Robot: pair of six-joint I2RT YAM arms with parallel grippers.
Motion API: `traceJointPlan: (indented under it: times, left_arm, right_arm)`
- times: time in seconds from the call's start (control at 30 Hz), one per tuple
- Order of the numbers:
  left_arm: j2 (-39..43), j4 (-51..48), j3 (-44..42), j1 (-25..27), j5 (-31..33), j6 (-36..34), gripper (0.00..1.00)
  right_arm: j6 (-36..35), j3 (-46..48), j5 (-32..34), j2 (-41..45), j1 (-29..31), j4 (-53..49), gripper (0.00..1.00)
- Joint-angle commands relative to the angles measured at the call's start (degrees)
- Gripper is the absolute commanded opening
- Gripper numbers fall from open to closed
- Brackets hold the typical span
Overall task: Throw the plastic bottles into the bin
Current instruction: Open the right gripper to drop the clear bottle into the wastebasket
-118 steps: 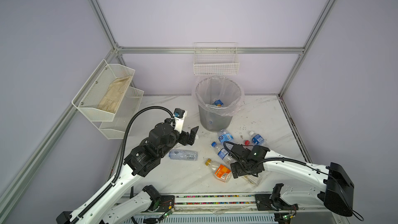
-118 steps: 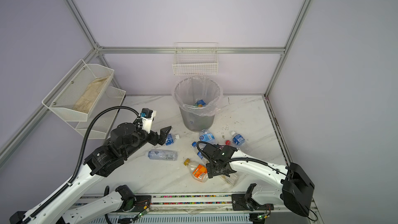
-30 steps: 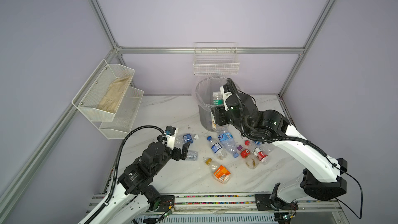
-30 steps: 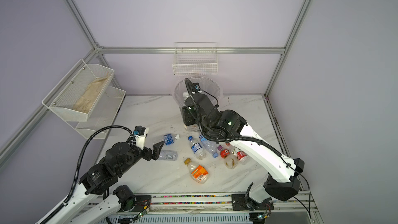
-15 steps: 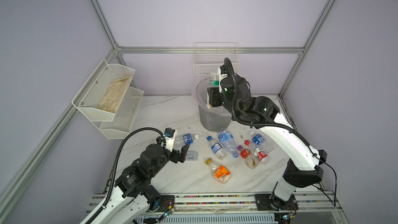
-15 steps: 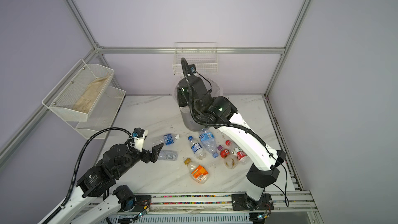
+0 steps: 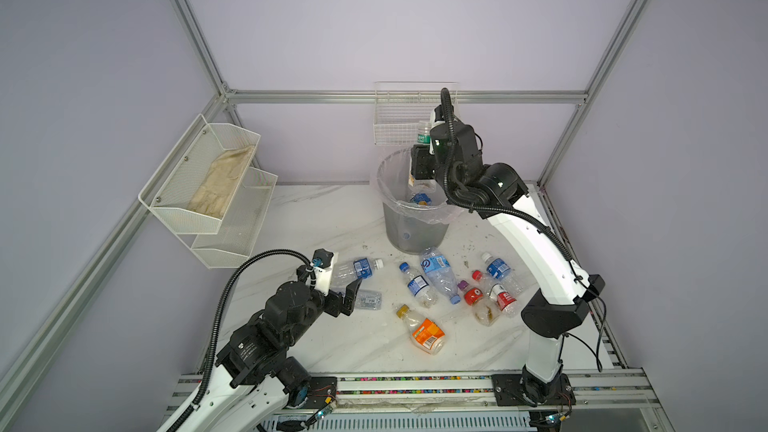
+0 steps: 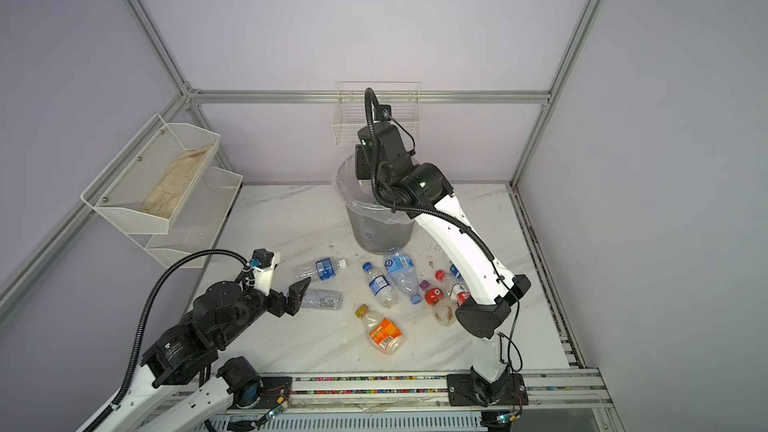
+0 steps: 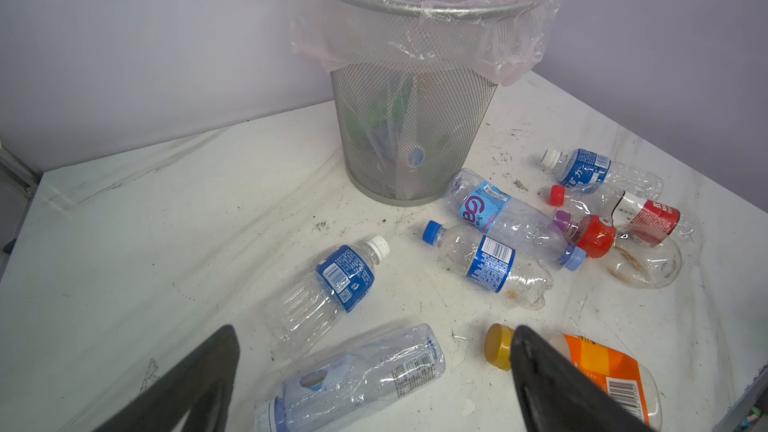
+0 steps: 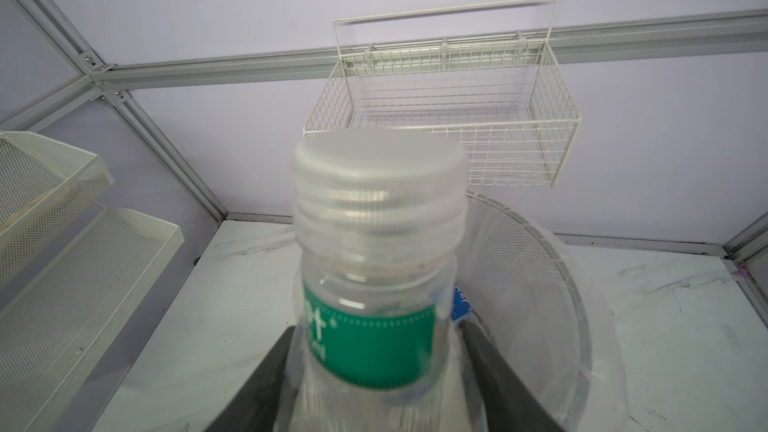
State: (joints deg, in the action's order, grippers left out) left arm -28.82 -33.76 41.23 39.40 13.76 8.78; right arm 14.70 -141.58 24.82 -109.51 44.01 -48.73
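Plastic bottles (image 7: 434,274) lie scattered on the marble table (image 7: 316,218) at the foot of the bin (image 7: 411,230) in both top views, and more show inside it. My right gripper (image 7: 420,160) is clamped on a green-labelled bottle (image 7: 423,137), held upright, cap up, above the bin's open mouth. My left gripper (image 7: 348,297) hangs low over the table, jaws spread wide and empty. A crumpled clear bottle (image 7: 368,300) lies on its side just ahead of the fingertips, and I cannot tell whether they touch it. In a top view the right arm (image 8: 453,222) hides the held bottle entirely.

From the left wrist, I see the crumpled clear bottle (image 9: 361,371) lying crosswise between the two parted fingers (image 9: 199,380). A blue-labelled bottle (image 9: 336,280) with a white cap lies just beyond it, and an orange-labelled bottle (image 9: 602,371) sits partly behind one finger. The bin (image 9: 415,118) stands farther off, coloured shapes dim through its mesh.

From the right wrist, the green-labelled bottle (image 10: 365,326) fills the middle of the frame, pinched at its body between both fingers, its pale cap blurred. The bin's lined rim shows behind and below it, and a white wire basket (image 10: 440,118) hangs on the wall above.
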Motion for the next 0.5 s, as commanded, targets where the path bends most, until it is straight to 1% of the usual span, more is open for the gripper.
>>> traceJointPlan:
  times: [0.0,0.07,0.13,0.17,0.23,0.27,0.33,0.4,0.47]
  left_arm:
    - [0.0,0.6,-2.1,-0.1,0.6,-0.9,1.0]
    - [0.0,0.5,-2.1,-0.1,0.6,-1.0,1.0]
    - [0.0,0.5,-2.2,-0.1,0.7,-1.0,1.0]
    - [-0.1,0.5,-2.2,-0.1,0.7,-0.9,1.0]
    - [-0.1,0.4,-2.2,-0.1,0.6,-0.8,1.0]
    - [-0.1,0.4,-2.2,-0.1,0.5,-0.8,1.0]
    - [-0.1,0.4,-2.2,-0.1,0.5,-0.7,1.0]
    - [-0.3,0.4,-2.1,-0.1,0.5,-0.7,1.0]
    - [-0.5,0.4,-2.1,-0.1,0.4,-0.8,1.0]
  right_arm:
    - [-0.3,-1.9,-3.1,-2.6,-2.9,-0.8,0.2]
    - [0.0,-1.9,-4.2,-4.5,-4.7,-1.1,0.2]
    - [1.1,-3.1,-7.1,-7.1,-7.1,-2.6,0.25]
    - [1.6,-4.4,-8.7,-8.8,-8.1,-4.3,0.35]
    - [1.7,-8.5,-8.9,-11.3,-8.6,-8.0,0.83]
    - [1.6,-10.7,-8.4,-11.9,-8.5,-10.3,0.97]
    - [1.3,-9.6,-9.1,-9.9,-7.9,-9.2,0.98]
    - [0.6,-4.1,-7.2,-4.8,-7.2,-4.1,0.98]
    - [0.3,0.3,-6.0,-0.6,-7.2,-1.1,0.98]
